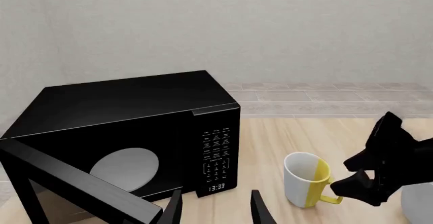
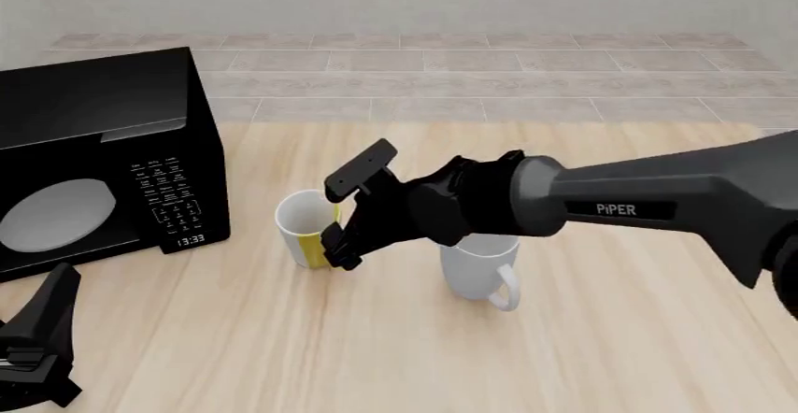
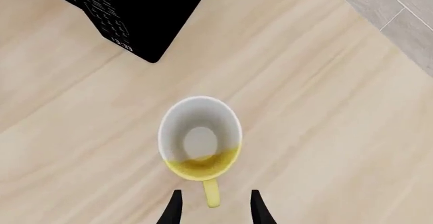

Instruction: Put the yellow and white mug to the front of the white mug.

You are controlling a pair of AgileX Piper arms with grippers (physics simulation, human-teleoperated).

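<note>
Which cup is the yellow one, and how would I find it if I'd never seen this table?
Start at the big black microwave on the left side of the wooden table. Just to its right stands the yellow and white mug, with the right gripper open around its handle. Its neighbour, the white mug, is all white, while this one has a yellow side and handle.

right arm (image 2: 648,203): matte black, rounded links | marking: white "PiPER" (forearm, frame right) | fingers (image 3: 258,209): black, tapered

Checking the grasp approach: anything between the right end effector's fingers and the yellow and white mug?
Nothing. In the right wrist view the open right end effector straddles the handle of the yellow and white mug; only bare table surrounds it.
</note>
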